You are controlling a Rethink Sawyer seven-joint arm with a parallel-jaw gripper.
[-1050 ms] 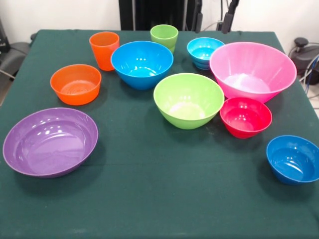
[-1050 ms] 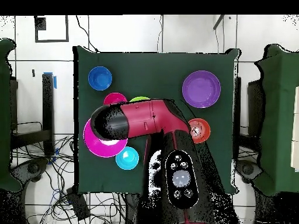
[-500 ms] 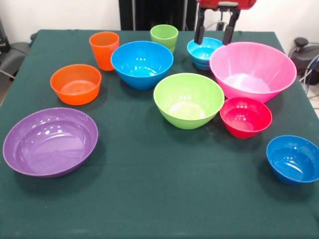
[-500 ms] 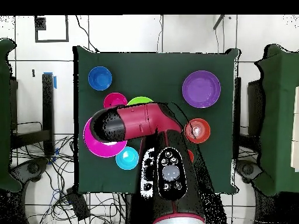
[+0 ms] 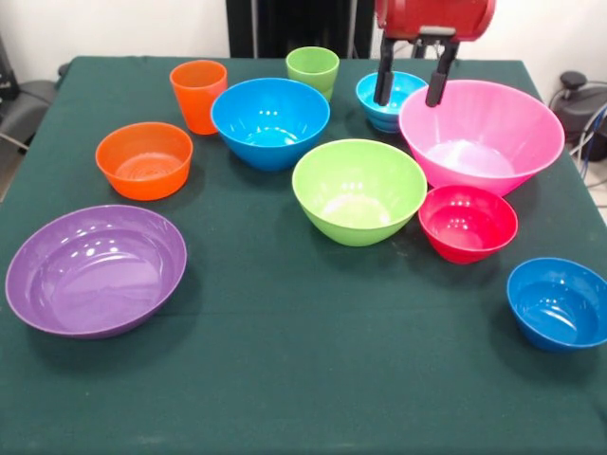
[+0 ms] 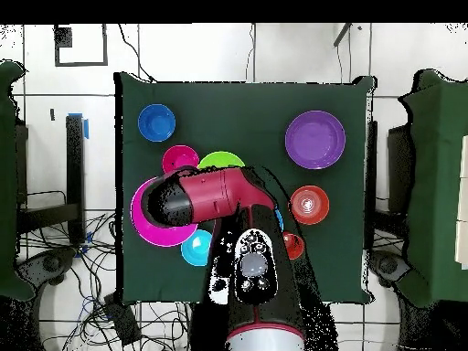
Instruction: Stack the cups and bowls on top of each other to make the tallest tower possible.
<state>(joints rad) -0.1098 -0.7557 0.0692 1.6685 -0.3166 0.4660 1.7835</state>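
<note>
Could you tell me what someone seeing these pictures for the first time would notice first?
Probably the huge pink bowl at the table's right in the front view, the biggest thing there. Just above its left rim hangs the red arm's pincer, its two dark fingers apart and empty, with a small blue bowl behind them. The wide purple bowl stands alone at the near left.

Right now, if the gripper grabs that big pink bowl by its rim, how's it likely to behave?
The pink bowl looks like glossy plastic, so its rim may be slippery between the open gripper fingers. It is probably stiff and light for its size. Being wide and held at one edge, it would likely tilt.
</note>
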